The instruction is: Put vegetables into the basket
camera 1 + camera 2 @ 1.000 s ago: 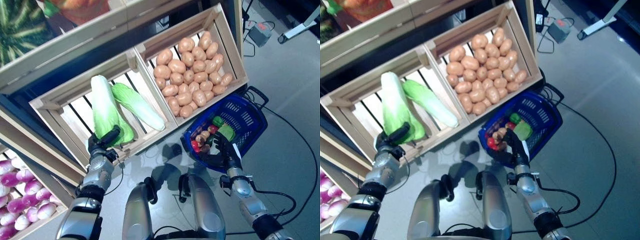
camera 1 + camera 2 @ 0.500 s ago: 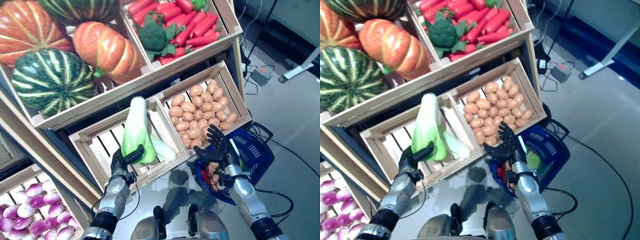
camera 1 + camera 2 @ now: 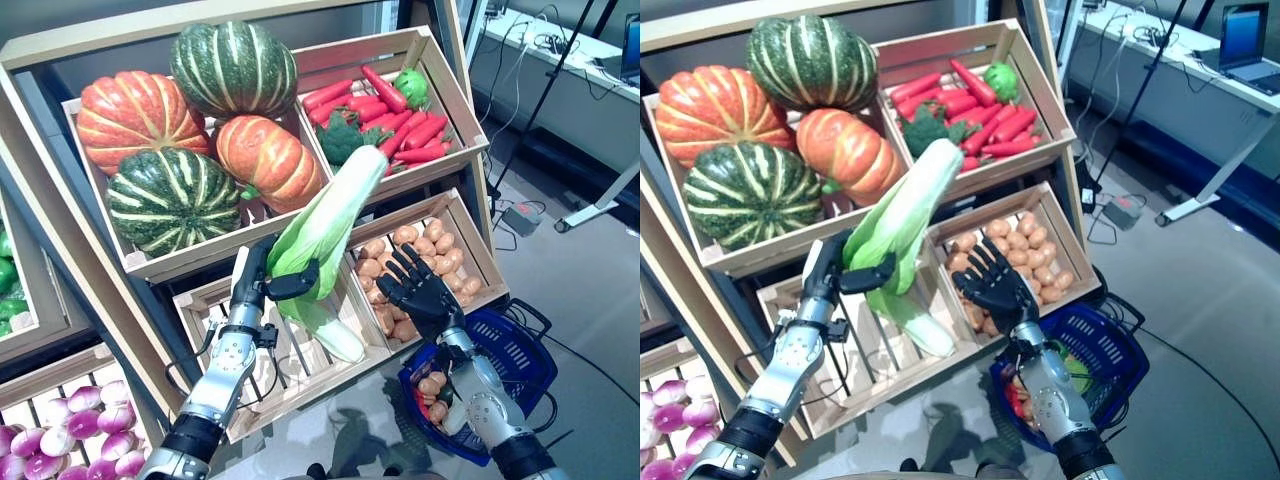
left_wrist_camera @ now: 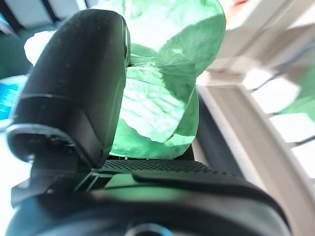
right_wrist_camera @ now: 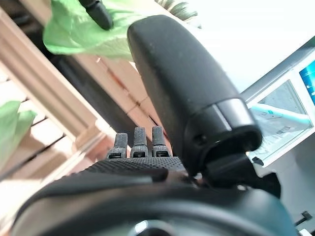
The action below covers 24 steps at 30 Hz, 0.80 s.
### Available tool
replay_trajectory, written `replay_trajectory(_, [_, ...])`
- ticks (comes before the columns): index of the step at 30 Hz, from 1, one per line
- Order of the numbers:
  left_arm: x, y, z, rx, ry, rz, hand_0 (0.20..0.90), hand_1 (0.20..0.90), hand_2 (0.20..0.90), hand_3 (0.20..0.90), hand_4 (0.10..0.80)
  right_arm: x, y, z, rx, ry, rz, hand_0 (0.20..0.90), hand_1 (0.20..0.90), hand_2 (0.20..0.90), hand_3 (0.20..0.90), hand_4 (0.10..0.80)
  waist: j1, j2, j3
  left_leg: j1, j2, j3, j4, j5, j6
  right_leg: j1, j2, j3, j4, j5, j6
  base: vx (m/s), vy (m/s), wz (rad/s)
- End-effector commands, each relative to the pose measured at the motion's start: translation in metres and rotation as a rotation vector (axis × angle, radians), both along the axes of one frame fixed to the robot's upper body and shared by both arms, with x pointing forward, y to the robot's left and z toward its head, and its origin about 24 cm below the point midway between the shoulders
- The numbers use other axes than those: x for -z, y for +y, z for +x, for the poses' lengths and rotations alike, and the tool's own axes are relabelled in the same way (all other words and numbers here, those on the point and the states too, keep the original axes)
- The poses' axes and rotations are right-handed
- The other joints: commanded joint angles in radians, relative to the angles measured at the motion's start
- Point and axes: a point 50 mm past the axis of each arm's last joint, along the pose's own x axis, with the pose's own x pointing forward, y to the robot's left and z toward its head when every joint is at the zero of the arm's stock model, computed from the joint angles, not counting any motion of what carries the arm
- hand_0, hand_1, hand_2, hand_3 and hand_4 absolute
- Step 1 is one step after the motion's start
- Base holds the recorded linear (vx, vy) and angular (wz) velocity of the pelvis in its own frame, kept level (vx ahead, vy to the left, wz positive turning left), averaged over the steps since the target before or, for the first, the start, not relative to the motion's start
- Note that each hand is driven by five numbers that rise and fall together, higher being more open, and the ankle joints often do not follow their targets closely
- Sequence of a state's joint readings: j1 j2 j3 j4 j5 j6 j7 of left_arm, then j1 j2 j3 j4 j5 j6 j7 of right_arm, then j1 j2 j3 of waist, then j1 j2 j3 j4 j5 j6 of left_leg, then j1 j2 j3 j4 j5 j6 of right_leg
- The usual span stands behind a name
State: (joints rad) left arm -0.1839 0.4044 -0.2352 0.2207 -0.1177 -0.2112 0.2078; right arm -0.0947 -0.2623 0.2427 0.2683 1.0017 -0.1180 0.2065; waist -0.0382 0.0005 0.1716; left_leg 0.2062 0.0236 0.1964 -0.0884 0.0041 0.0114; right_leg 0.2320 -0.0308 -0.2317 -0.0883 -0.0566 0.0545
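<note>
My left hand is shut on a long green and white cabbage and holds it up in front of the wooden stand, white stalk end tilted up to the right. The cabbage also shows past the thumb in the left wrist view. My right hand is open with its fingers spread, just right of the cabbage and above the blue basket. The basket stands on the floor at the lower right and holds small potatoes, red pieces and a green vegetable.
The tiered wooden stand takes up the left and middle. A second cabbage lies in the slatted crate under the held one. A potato crate is behind my right hand. Grey floor and a desk lie to the right.
The camera has tilted up. My left hand has lifted the cabbage out of the slatted crate, up and to the right. My right hand has risen from the basket, fingers spread.
</note>
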Motion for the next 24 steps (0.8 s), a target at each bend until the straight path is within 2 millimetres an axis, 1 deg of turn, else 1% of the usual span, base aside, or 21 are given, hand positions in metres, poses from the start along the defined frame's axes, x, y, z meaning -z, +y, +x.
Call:
replay_trajectory(1, [-0.065,-0.023,0.018,0.151,-0.344,0.065,0.300,0.300,0.300,0.300,0.400,-0.044,0.006,0.025,-0.022,-0.234,0.176,0.900,0.900,0.900,0.900,0.800,0.003,-0.013,-0.101,0.018,-0.010,0.004,0.001,-0.091,-0.008,-0.008,-0.002,-0.013,0.001,-0.008,-0.021,0.000,0.000,0.00])
replay_trajectory(4, [-0.066,-0.025,0.015,0.177,-0.367,0.101,0.300,0.300,0.300,0.300,0.400,-0.045,0.005,0.026,-0.028,-0.225,0.228,0.900,0.900,0.900,0.900,0.800,0.008,-0.016,-0.107,0.016,-0.010,0.004,0.001,-0.095,-0.005,-0.012,-0.002,-0.012,0.001,-0.005,-0.018,-0.008,-0.001,0.01])
replay_trajectory(7, [-0.067,-0.026,0.014,0.196,-0.379,0.117,0.300,0.300,0.300,0.300,0.400,-0.044,0.005,0.027,-0.026,-0.212,0.244,0.900,0.900,0.900,0.900,0.800,0.009,-0.017,-0.109,0.016,-0.010,0.005,0.001,-0.097,-0.005,-0.013,-0.002,-0.012,0.001,-0.005,-0.017,0.000,0.000,0.00])
replay_trajectory(9, [-0.069,-0.029,0.012,0.212,-0.407,0.164,0.300,0.300,0.300,0.300,0.400,-0.043,0.004,0.027,-0.025,-0.208,0.276,0.900,0.900,0.900,0.900,0.800,0.011,-0.018,-0.110,0.014,-0.010,0.006,0.001,-0.098,-0.004,-0.015,-0.003,-0.012,0.001,-0.003,-0.016,-0.015,0.000,0.00])
replay_trajectory(13, [-0.070,-0.029,0.012,0.225,-0.410,0.187,0.300,0.300,0.300,0.300,0.400,-0.048,0.002,0.028,-0.025,-0.246,0.299,0.900,0.900,0.900,0.900,0.800,0.012,-0.018,-0.111,0.013,-0.010,0.006,0.001,-0.099,-0.003,-0.017,-0.002,-0.010,0.001,-0.003,-0.015,0.000,0.000,0.00])
replay_trajectory(24, [-0.073,-0.021,0.011,0.227,-0.430,0.282,0.300,0.300,0.300,0.300,0.400,-0.090,-0.010,0.029,-0.059,-0.499,0.324,0.900,0.900,0.900,0.900,0.800,0.014,-0.020,-0.101,0.005,-0.014,0.001,0.001,-0.102,-0.001,-0.026,-0.004,-0.007,0.001,0.000,-0.011,0.000,0.000,0.00])
